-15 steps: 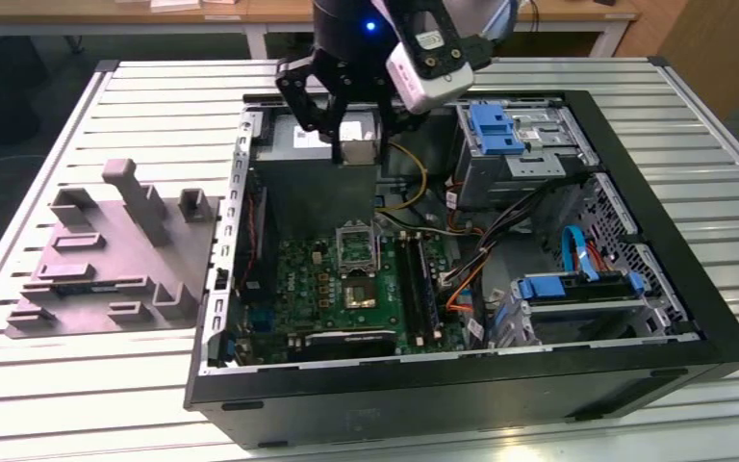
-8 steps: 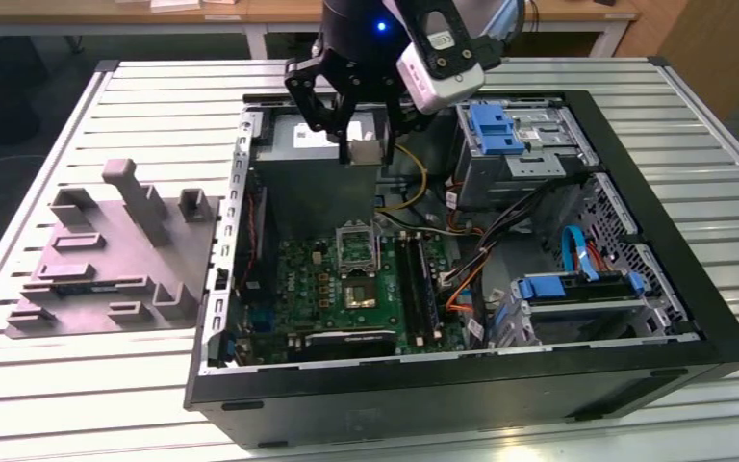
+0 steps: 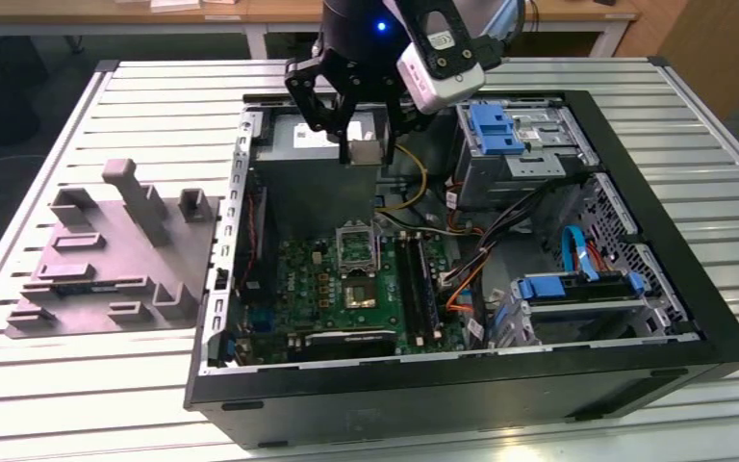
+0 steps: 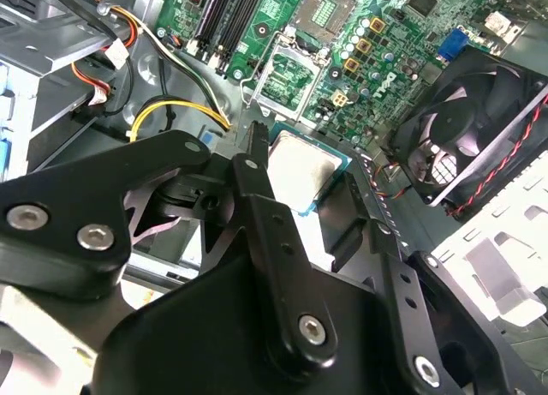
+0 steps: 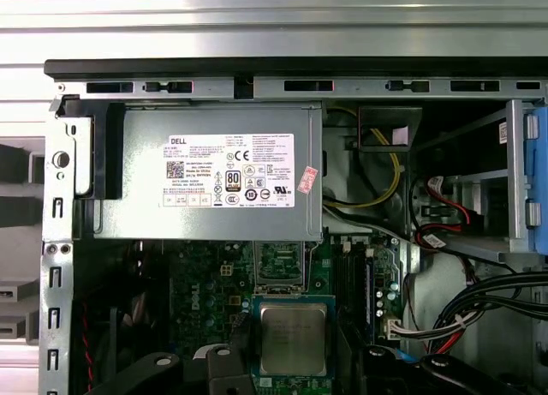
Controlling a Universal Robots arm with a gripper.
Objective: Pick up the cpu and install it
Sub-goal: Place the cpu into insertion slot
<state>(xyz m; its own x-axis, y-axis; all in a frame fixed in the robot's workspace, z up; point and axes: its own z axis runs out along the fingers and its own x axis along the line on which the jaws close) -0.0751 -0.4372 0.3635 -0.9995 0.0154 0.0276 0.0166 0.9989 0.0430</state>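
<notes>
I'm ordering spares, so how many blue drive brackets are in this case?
2. One blue bracket is at the case's far end, toward the exterior view's right; the other is nearer the camera, further right in that view. The arm may hide more.

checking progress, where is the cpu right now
In the exterior view the cpu is clamped in the gripper, above the open case, beside the power supply and away from the motherboard socket.
</notes>
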